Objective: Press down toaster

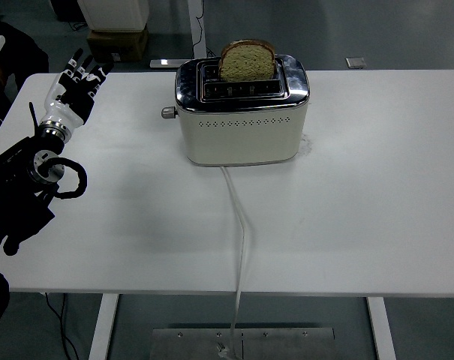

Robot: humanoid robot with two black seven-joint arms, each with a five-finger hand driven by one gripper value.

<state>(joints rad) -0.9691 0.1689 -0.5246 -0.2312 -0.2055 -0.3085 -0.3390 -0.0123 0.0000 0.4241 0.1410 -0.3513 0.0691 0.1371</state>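
- At the far left, black jointed left arm (20,187) reaching in over the table, with a loop of black cable beside a round metal wrist joint.
- Above it, black-and-silver 5-fingered left hand (75,84) raised over the table's left far corner, fingers spread apart and extended, clamped on nothing, well apart from the toaster.
- Underneath everything, smooth matte white rectangular table (362,225), flat and bare across most of its top, on white legs.
- Past the far edge, upper left, brown cardboard box (118,41) on the grey floor.
- Centre, toward the far side of the table: cream-bodied rounded toaster (242,112) with a shiny chrome top, 2 slots, and a row of small perforations along the front face.
- On the toaster's left end, small round chrome knob (167,112) sticking out sideways.
- In the rear slot, 1 slice of brown bread (247,61), rounded on top, coarse greenish-tan crumb, darker crust, standing upright and well above the chrome.
- From the toaster's front base, thin white power cord (240,240) running toward the near edge and hanging over it.
- Right half of the table plain white.
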